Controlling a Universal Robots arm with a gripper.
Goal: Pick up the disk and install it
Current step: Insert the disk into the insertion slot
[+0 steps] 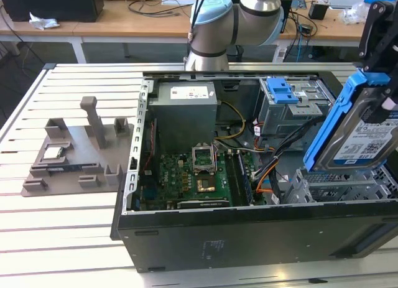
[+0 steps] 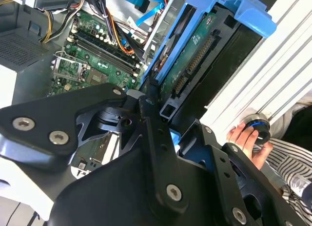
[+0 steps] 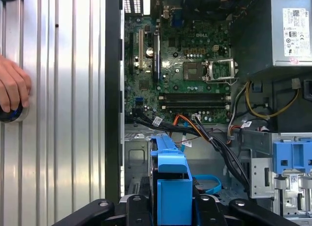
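Note:
The disk [image 1: 362, 137], a silver drive with a white and blue label in blue side rails, hangs tilted over the exterior view's right end of the open computer case [image 1: 249, 232]. My black gripper [image 1: 380, 76] is shut on its upper end. Below it lies the metal drive bay [image 1: 339, 190]. In the second wrist view the disk's green circuit side [image 2: 194, 52] runs between the black fingers [image 2: 146, 113]. In the first wrist view the disk's blue rail [image 3: 170, 179] stands edge-on between the fingers [image 3: 134, 206], above the bay floor.
Motherboard [image 1: 193, 179], power supply [image 1: 185, 111] and orange and black cables [image 1: 264, 173] fill the case. A blue latch piece [image 1: 281, 89] sits on the rear cage. A grey fixture [image 1: 78, 154] lies at the exterior view's left. A person's hand [image 3: 12, 89] rests on a knob.

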